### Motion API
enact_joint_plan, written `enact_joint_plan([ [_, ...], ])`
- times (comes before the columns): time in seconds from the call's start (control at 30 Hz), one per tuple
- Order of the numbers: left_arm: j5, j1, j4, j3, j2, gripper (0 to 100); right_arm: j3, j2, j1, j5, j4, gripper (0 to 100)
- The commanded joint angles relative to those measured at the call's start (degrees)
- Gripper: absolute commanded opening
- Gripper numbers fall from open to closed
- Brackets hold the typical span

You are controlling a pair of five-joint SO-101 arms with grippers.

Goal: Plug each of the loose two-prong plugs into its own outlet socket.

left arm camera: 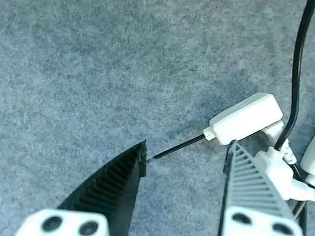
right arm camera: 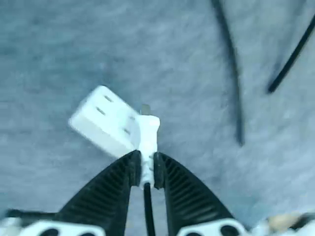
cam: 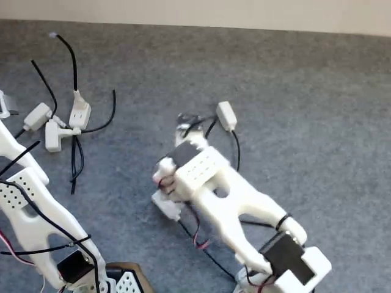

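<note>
On a grey carpeted surface point(cam: 317, 91), the right gripper point(right arm camera: 146, 156) is clenched on a white two-prong plug point(right arm camera: 147, 132). Its two black ribbed fingers pinch the plug's narrow tail, and the plug's black cord point(right arm camera: 146, 206) runs back between them. The plug's head sticks out just past the fingertips, held above a white socket block point(right arm camera: 106, 120) that lies tilted on the carpet with its slots showing. A metal prong point(right arm camera: 145, 109) shows at the plug's far end, right beside the block in view; it is not seated in a slot. Two loose black cords point(right arm camera: 231, 73) lie on the carpet beyond, well apart from the plug.

The left gripper point(left arm camera: 187, 147) hangs over the carpet with its fingers spread wide, holding nothing. A white connector point(left arm camera: 243, 118) — plug or socket cannot be told — lies just past the fingertips, nearer the pale finger point(left arm camera: 248, 187) than the black one point(left arm camera: 118, 182). Its thin black lead point(left arm camera: 177, 147) crosses the gap between the fingertips and ends close to the black one. More white connectors point(left arm camera: 275, 167) crowd beside the pale finger.

From above, this group of white connectors point(cam: 80, 113) sits tangled with black cords at the table's left, well apart from a lone white piece point(cam: 226, 115) near the middle.
</note>
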Motion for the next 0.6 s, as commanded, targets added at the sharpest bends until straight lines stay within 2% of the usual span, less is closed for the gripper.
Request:
enact_joint_plan([
  [0.0, 0.1, -0.1, 2.0, -2.9, -1.3, 27, 0.0, -0.7, 8.1, 40.7, -4.8, 0.5],
  [0.03, 0.1, 0.0, 2.2, -2.9, -1.9, 27, 0.0, -0.9, 9.3, 44.6, -5.1, 0.5],
  [0.13, 0.1, -0.1, 2.5, -2.7, -3.9, 27, 0.0, -1.0, 11.1, 46.2, -4.0, 0.5],
  [0.27, 0.1, -0.1, 2.7, 1.1, -6.5, 27, 0.3, -1.0, 10.6, 52.2, -4.3, 0.5],
  [0.47, -3.7, 0.8, 2.5, 18.3, -13.9, 27, 6.5, -0.9, 10.2, 53.5, -18.2, 0.5],
  [0.57, -6.5, 1.5, 2.5, 24.2, -17.0, 27, 9.7, -0.4, 8.8, 53.5, -21.0, 0.5],
])
